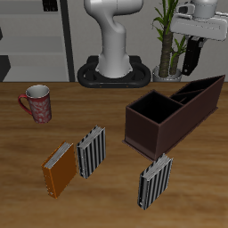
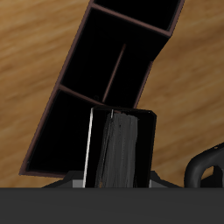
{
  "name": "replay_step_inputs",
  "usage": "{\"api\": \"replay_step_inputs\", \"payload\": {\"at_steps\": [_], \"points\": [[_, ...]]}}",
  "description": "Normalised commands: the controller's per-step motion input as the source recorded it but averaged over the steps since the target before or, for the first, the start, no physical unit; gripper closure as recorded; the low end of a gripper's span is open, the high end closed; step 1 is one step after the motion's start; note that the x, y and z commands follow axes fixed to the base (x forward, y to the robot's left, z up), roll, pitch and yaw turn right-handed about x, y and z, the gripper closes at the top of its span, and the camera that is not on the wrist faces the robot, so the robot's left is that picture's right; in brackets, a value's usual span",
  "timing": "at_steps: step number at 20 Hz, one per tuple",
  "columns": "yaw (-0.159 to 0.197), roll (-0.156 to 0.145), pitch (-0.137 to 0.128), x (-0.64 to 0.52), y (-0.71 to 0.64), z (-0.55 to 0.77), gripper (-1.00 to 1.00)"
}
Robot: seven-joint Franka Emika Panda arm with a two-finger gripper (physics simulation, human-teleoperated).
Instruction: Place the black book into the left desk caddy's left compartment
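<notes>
While above left desk caddy (image 1: 175,109) | black book (image 2: 122,149) clamped between jaws

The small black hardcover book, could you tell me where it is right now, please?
The small black hardcover book is held off the table in the pincer, above the far back end of the long maroon-brown open-topped desk caddy; the wrist view shows it over the caddy's compartments.

light: even, soft | shadows: faint under objects | render: low-res, slightly blurry
</notes>
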Motion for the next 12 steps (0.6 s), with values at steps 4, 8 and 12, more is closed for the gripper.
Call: {"api": "replay_step_inputs", "payload": {"at_steps": [4, 8, 12], "points": [[-0.001, -0.008, 0.025, 0.29, 0.07, -0.05, 1.00], [-0.007, -0.002, 0.057, 0.27, 0.11, -0.14, 1.00], [-0.001, 0.009, 0.019, 0.11, 0.13, -0.10, 1.00]]}}
